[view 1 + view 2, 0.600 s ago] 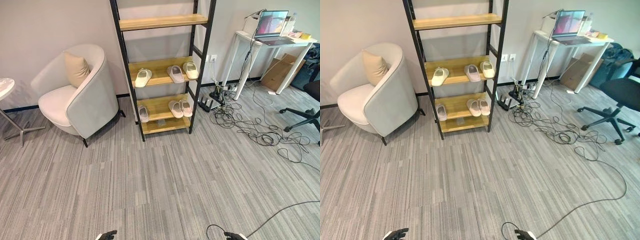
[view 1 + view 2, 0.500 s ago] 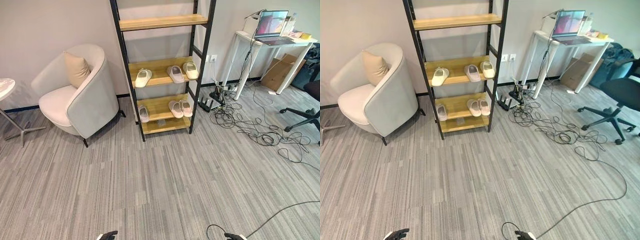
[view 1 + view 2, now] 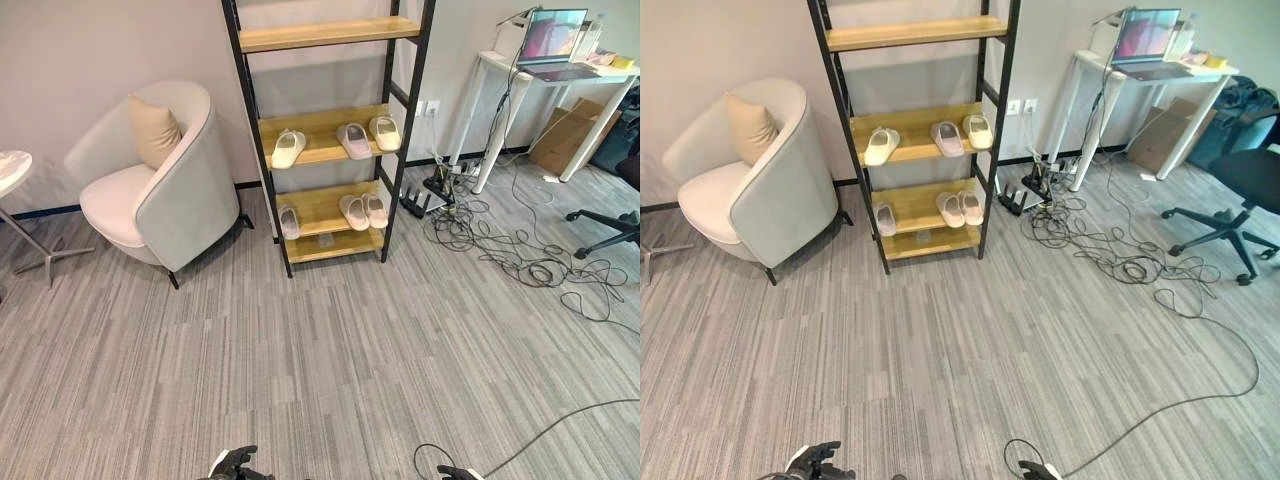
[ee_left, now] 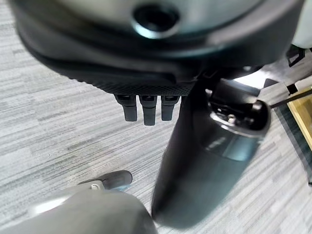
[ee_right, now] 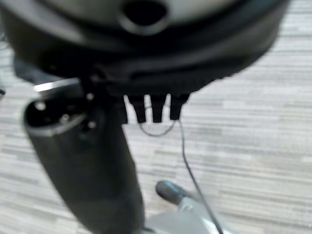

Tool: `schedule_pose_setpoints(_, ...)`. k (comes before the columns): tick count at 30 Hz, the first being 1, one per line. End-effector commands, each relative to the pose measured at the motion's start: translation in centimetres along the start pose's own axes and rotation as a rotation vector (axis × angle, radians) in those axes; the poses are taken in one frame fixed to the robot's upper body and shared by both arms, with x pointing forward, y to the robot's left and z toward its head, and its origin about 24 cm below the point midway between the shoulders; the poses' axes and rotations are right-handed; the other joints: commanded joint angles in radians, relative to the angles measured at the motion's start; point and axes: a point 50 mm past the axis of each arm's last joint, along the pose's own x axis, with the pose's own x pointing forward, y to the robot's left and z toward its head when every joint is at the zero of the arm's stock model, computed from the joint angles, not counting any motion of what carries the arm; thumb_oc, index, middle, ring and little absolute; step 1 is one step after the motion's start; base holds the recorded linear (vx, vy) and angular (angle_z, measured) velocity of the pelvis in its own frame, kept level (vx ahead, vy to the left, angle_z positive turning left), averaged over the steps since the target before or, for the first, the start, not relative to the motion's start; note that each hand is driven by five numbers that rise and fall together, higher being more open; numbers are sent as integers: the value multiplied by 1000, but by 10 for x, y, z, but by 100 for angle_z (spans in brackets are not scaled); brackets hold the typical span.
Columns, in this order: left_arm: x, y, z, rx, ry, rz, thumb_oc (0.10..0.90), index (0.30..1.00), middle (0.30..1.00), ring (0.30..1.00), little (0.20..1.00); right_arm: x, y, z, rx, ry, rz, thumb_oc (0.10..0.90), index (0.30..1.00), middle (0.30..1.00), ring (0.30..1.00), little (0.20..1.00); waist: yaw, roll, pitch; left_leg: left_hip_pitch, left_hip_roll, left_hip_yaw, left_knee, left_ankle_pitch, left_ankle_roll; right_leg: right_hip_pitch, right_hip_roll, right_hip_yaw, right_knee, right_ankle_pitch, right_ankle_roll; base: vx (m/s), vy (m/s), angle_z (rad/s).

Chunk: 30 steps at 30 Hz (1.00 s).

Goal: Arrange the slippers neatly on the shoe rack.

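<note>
The shoe rack (image 3: 322, 127) has a black frame and wooden shelves and stands against the far wall. Its middle shelf holds three slippers: a cream one (image 3: 288, 148) at the left, a pinkish one (image 3: 353, 140) and a cream one (image 3: 385, 132) at the right. On the lower shelf a single slipper (image 3: 288, 222) lies at the left and a pair (image 3: 363, 210) at the right. The top shelf is bare. My left hand (image 3: 235, 465) and right hand (image 3: 455, 472) hang low, far from the rack. Both are open and hold nothing, with straight fingers (image 4: 145, 109) (image 5: 155, 108).
A pale armchair (image 3: 175, 195) with a cushion (image 3: 153, 130) stands left of the rack. A white desk (image 3: 520, 75) with a laptop (image 3: 552, 35), a cardboard box (image 3: 565, 135), tangled floor cables (image 3: 520, 262) and an office chair (image 3: 1240, 190) are at the right. A round side table (image 3: 8, 168) is at far left.
The camera has tipped slightly downward, so the whole scene sits a little higher. My left hand shows more at the bottom edge. The slippers have not moved.
</note>
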Motion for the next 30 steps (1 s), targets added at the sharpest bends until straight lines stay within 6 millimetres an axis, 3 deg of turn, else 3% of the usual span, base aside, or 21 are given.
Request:
schedule_pose_setpoints(1, 6, -10, 36, 23, -111, -23, 800, 900, 900, 900, 900, 2, -4, 13, 12, -49, -23, 800, 900, 900, 900, 900, -9, -65, 23, -64, 32, -17, 122, -129, -6, -47, -66, 58, 87, -91, 50, -51, -119, 9)
schedule_pose_setpoints(3, 7, -12, 45, 37, -135, -31, 800, 900, 900, 900, 900, 3, -5, 16, 6, -58, -28, 800, 900, 900, 900, 900, -11, -77, 52, -146, 42, 13, 292, -138, -23, -39, -66, 71, 91, -92, 37, 3, -189, 15)
schedule_pose_setpoints(6, 7, -13, 44, 43, -133, -34, 800, 900, 900, 900, 900, 2, 2, 21, -9, -89, -10, 800, 900, 900, 900, 900, -6, -85, 59, -186, 50, 8, 388, -121, -19, -24, -58, 85, 90, -93, 24, 92, -113, -1)
schedule_pose_setpoints(7, 7, -14, 45, 46, -137, -32, 800, 900, 900, 900, 900, 1, 9, 20, -21, -97, 4, 800, 900, 900, 900, 900, -7, -94, 71, -230, 52, 5, 458, -83, -12, -11, -54, 93, 90, -103, 12, 158, -78, -13)
schedule_pose_setpoints(9, 7, -15, 47, 45, -146, -26, 800, 900, 900, 900, 900, 1, 8, 18, -25, -87, 2, 800, 900, 900, 900, 900, -6, -93, 76, -271, 25, -4, 451, -97, -2, -4, -51, 91, 96, -122, 9, 209, -40, -1)
schedule_pose_setpoints(11, 6, -18, 48, 47, -152, -35, 800, 900, 900, 900, 900, 1, 8, 18, -34, -89, 2, 800, 900, 900, 900, 900, 2, -88, 69, -290, -6, 26, 338, -115, 7, 17, -48, 95, 96, -152, 17, 282, 40, -3)
schedule_pose_setpoints(15, 6, -20, 48, 42, -164, -40, 800, 900, 900, 900, 900, 2, 9, 29, -37, -126, -1, 800, 900, 900, 900, 900, 31, -65, 66, -347, -44, 69, 223, -32, 5, 65, -19, 141, 110, -188, 19, 249, 66, -1)
schedule_pose_setpoints(17, 5, -19, 43, 35, -144, -35, 800, 900, 900, 900, 900, 2, 11, 35, -50, -145, 9, 800, 900, 900, 900, 900, 54, -68, 47, -327, -72, 38, 218, -51, 25, 89, -25, 170, 132, -214, 32, 373, 128, -37)
schedule_pose_setpoints(20, 5, -18, 32, 46, -105, -39, 800, 900, 900, 900, 900, 3, 15, 42, -60, -166, 32, 800, 900, 900, 900, 900, 68, -81, 18, -282, -87, 30, 204, -72, 62, 74, -62, 171, 252, -193, 75, 350, 121, -72)
schedule_pose_setpoints(21, 5, -17, 30, 51, -99, -38, 800, 900, 900, 900, 900, 3, 18, 47, -59, -186, 42, 800, 900, 900, 900, 900, 69, -88, 20, -253, -94, 31, 195, -84, 80, 42, -79, 172, 350, -152, 100, 301, 116, -55)
schedule_pose_setpoints(23, 5, -14, 33, 55, -106, -31, 800, 900, 900, 900, 900, 3, 19, 61, -61, -234, 54, 800, 900, 900, 900, 900, 57, -90, 35, -195, -98, 29, 177, -106, 110, -57, -104, 159, 552, -8, 157, 195, 81, -39)
schedule_pose_setpoints(24, 5, -14, 33, 55, -106, -32, 800, 900, 900, 900, 900, 3, 19, 61, -62, -234, 54, 800, 900, 900, 900, 900, 58, -87, 33, -197, -95, 29, 176, -104, 109, -60, -101, 160, 550, -4, 157, 164, 57, -26)
schedule_pose_setpoints(25, 5, -13, 36, 63, -117, -29, 800, 900, 900, 900, 900, 2, 19, 69, -64, -267, 58, 800, 900, 900, 900, 900, 51, -82, 40, -160, -90, 27, 162, -122, 121, -101, -118, 136, 622, 48, 173, 186, 59, -7)
schedule_pose_setpoints(27, 6, -12, 39, 78, -128, -30, 800, 900, 900, 900, 900, 1, 20, 73, -65, -284, 62, 800, 900, 900, 900, 900, 35, -51, 41, -91, -61, 10, 123, -147, 129, -202, -138, 71, 669, 13, 152, 275, 69, 1)
schedule_pose_setpoints(28, 6, -12, 39, 77, -127, -29, 800, 900, 900, 900, 900, 1, 20, 73, -66, -284, 63, 800, 900, 900, 900, 900, 30, -56, 45, -84, -66, 7, 121, -148, 129, -198, -144, 68, 678, 4, 152, 355, 10, 2)
schedule_pose_setpoints(30, 6, -13, 41, 81, -137, -36, 800, 900, 900, 900, 900, 2, 18, 71, -66, -272, 65, 800, 900, 900, 900, 900, -5, -47, 48, 8, -63, -44, 76, -184, 128, -281, -89, 59, 559, -75, 124, 446, -69, 10)
